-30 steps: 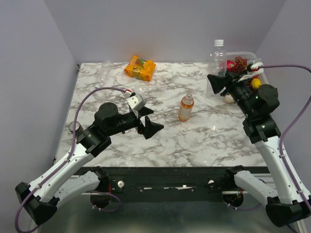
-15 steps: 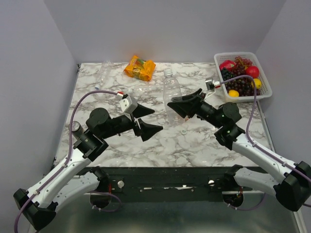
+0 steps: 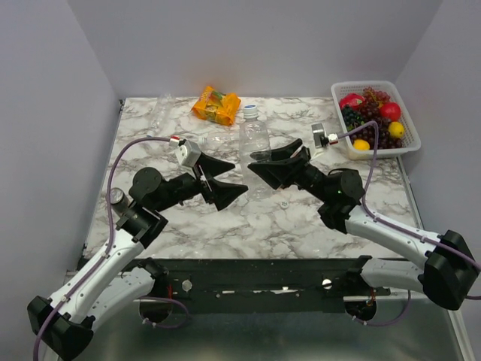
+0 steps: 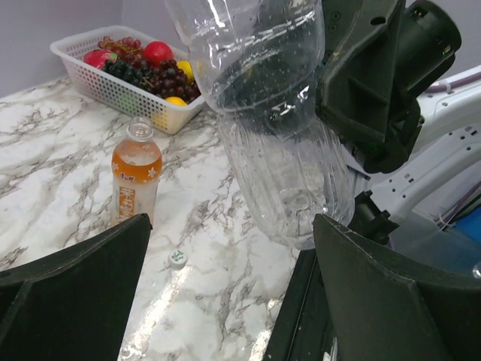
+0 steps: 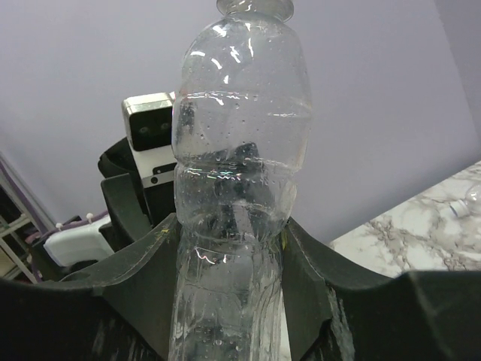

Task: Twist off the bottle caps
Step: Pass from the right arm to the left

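Right hand [image 3: 264, 167] clamps the clear bottle [image 3: 255, 141] upright (blue cap [image 3: 250, 110] on top). Left hand [image 3: 237, 177] gapes wide beside it, holding nothing.

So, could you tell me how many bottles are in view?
4: held bottle in the right gripper; orange bottle standing nearby; back-left bottle and centre bottle lying flat.

The clear bottle [image 5: 233, 188] is thin, glossy see-through plastic, ribbed lower down and beaded with droplets inside. The fingers [image 5: 143, 263] of the right hand [image 3: 259, 164] clamping it are matt black plastic, as is the left hand [image 3: 239, 178]. The tabletop [image 3: 248, 226] is smooth, shiny and marble-patterned. At its far right corner sits a white plastic lattice basket [image 3: 364, 83].
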Controlling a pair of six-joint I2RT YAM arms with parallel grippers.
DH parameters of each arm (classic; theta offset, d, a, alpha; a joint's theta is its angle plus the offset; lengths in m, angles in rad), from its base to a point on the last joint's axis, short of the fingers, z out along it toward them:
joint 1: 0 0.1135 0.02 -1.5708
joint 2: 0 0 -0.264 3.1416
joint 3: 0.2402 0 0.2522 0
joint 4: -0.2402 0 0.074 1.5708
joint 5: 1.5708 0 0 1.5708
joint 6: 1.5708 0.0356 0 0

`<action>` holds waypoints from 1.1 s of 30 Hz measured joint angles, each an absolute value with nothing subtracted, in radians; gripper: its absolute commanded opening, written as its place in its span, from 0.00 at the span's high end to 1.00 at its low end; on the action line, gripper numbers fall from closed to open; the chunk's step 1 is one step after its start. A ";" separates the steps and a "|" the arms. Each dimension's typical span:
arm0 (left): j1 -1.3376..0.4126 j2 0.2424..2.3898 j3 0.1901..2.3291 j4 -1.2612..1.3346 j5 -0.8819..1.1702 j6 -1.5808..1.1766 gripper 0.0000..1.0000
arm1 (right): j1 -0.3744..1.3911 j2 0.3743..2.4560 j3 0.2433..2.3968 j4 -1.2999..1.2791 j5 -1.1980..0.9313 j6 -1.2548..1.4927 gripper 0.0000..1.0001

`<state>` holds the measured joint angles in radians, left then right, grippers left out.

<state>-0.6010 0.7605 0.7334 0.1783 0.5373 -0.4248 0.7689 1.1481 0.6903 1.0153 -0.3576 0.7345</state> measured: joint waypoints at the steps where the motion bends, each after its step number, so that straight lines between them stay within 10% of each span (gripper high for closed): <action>1: -0.592 0.769 0.730 0.202 0.557 -0.445 0.01 | 0.773 1.157 0.689 1.031 -0.357 0.735 0.64; 11: -0.555 0.846 0.703 0.414 0.732 -0.598 0.03 | 0.789 1.259 0.688 1.137 -0.380 0.750 0.64; 26: -0.541 0.897 0.707 0.417 0.791 -0.625 0.49 | 0.819 1.341 0.734 1.169 -0.442 0.731 0.62; 33: -0.533 0.897 0.712 0.405 0.797 -0.604 0.60 | 0.819 1.346 0.742 1.168 -0.453 0.716 0.38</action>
<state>-0.5335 0.8967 0.7120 0.4049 0.7975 -0.6044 0.8192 1.3464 0.7422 1.1679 -0.4526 0.7158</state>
